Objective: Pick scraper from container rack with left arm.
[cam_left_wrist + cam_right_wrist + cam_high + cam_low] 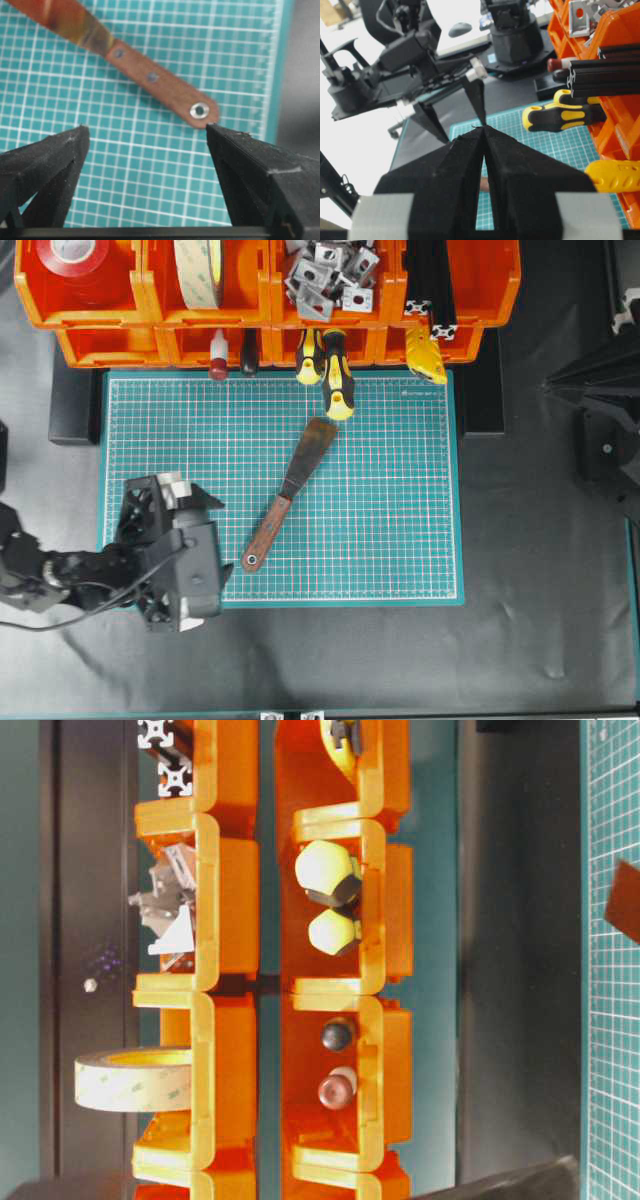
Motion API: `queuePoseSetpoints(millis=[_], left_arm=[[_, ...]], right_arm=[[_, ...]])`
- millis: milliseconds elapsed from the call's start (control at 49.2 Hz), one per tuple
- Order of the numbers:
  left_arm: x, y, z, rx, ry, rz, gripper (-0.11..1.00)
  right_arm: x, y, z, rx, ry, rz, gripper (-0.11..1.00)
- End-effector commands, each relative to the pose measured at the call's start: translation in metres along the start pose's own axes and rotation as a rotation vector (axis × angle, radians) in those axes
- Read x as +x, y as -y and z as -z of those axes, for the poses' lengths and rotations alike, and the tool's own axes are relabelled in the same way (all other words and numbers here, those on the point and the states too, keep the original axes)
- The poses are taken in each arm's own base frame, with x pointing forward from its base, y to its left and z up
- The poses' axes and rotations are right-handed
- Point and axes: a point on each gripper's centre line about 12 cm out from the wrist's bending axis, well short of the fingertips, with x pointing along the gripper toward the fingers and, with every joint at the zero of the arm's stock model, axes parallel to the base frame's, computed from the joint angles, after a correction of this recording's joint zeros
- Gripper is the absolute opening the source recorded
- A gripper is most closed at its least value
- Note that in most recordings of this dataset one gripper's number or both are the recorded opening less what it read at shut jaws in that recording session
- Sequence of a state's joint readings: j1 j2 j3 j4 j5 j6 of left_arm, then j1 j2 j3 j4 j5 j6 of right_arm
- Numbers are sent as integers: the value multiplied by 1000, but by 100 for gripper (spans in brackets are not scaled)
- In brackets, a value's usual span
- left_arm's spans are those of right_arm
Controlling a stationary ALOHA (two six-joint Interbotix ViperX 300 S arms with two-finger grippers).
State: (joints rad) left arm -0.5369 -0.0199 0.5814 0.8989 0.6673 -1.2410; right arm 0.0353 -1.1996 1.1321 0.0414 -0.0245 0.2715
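Note:
The scraper [290,490] lies flat on the green cutting mat [400,520], out of the orange container rack [150,285], blade toward the rack and wooden handle toward the front left. My left gripper [215,536] hovers open just left of the handle's end. In the left wrist view the handle's holed end [199,110] sits beside one fingertip [220,140], and only mat lies between the fingers of the left gripper [146,129]. My right gripper [483,128] is shut with nothing in it, off to the right. A corner of the blade [625,902] shows in the table-level view.
Two yellow-and-black screwdrivers [335,375] and a red-capped tool [218,360] stick out of the rack's lower bins onto the mat's far edge. Upper bins hold tape rolls [200,270], metal brackets [325,275] and black profiles [430,280]. The right arm's base [600,410] stands at the right.

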Motion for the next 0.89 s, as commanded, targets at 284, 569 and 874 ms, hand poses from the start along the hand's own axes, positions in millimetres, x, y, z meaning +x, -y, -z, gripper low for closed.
queuePoseSetpoints(millis=[284,569,874], left_arm=[[-92,-29,-14,-73,200,142,90],[-156,-80,-2,-173,366,223,90],[-211,-130,17,-247,552,284,88]], right_arm=[[-4,-5,-16,3,33,-13,1],[-4,-6,-16,3,34,-14,1],[-4,-6,-16,0,34,-13,1]])
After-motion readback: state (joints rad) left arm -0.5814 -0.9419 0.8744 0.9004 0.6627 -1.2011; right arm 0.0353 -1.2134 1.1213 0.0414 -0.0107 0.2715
